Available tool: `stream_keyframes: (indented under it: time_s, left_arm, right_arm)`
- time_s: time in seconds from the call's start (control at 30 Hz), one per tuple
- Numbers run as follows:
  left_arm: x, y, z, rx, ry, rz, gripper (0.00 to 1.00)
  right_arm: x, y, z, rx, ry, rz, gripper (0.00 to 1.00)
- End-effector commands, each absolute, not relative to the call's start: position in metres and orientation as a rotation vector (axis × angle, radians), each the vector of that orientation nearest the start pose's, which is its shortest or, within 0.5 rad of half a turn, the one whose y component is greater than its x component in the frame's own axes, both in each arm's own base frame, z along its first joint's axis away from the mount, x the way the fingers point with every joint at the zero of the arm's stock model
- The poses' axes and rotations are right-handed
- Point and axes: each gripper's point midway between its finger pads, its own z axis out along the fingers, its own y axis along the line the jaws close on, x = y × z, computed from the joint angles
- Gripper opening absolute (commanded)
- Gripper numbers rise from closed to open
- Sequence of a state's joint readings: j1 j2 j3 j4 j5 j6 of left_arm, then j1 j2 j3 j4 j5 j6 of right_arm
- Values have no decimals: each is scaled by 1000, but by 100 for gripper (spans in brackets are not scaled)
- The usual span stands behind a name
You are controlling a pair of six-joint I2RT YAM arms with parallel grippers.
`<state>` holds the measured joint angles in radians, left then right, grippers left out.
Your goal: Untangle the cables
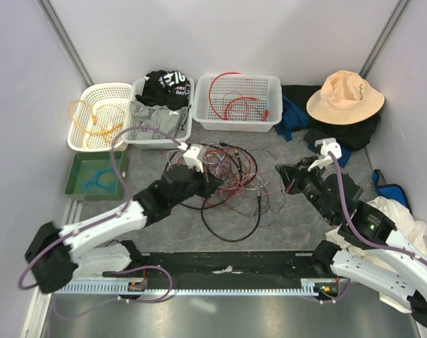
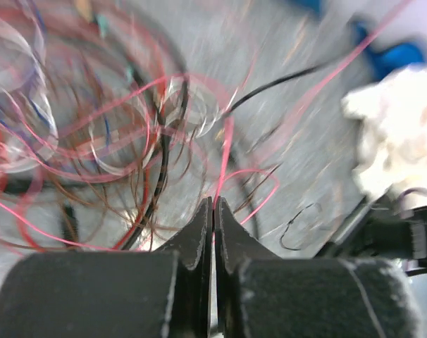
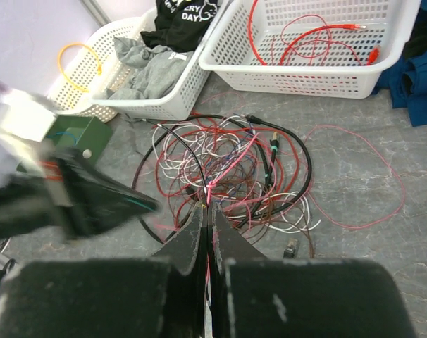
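Cables (image 1: 231,186) lie heaped on the table (image 1: 305,225) between both arms, the tangle spreading left to right; the left gripper (image 2: 213,205) is over its middle, the nearer, jaws pinched on a pink strand (image 2: 226,151); the right gripper (image 3: 208,211), off its right edge, is closed on a pink wire (image 3: 211,189) running ahead into the heap.
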<state>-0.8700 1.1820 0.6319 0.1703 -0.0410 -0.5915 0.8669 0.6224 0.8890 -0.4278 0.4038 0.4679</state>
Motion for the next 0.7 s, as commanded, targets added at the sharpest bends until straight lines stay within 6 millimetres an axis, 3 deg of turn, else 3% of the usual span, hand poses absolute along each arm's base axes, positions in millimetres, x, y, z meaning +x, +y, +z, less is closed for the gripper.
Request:
stream_keyframes:
  time_s: [0.0, 0.1, 0.13, 0.2, 0.23, 0.3, 0.33, 0.37, 0.47, 0.67]
  left_arm:
    - [232, -251, 249, 236, 1874, -762, 2]
    - [227, -226, 292, 219, 1812, -703, 2]
    - [225, -220, 318, 215, 1758, -709, 2]
    - [221, -214, 329, 230, 1759, -693, 2]
    - [220, -212, 345, 236, 1734, -697, 2]
    - [219, -210, 355, 253, 1725, -687, 2]
    - [218, -210, 369, 254, 1697, -697, 2]
    - [220, -211, 372, 261, 1699, -688, 2]
    - [222, -213, 391, 274, 1668, -683, 2]
    - [221, -221, 426, 300, 1606, -724, 2]
  right_arm:
    - [214, 158, 308, -17, 1774, 571, 0]
    - [219, 162, 288, -31, 1838, 520, 0]
    - [220, 164, 282, -38, 1854, 509, 1]
    - [223, 171, 270, -62, 1897, 493, 3]
    - [223, 174, 266, -75, 1910, 490, 12]
    - [225, 183, 257, -115, 1947, 492, 28]
    - [225, 185, 258, -119, 1949, 495, 48]
    - [226, 187, 260, -120, 1948, 497, 55]
    - [229, 190, 278, -101, 1889, 538, 71]
    - [215, 211, 347, -154, 1645, 796, 81]
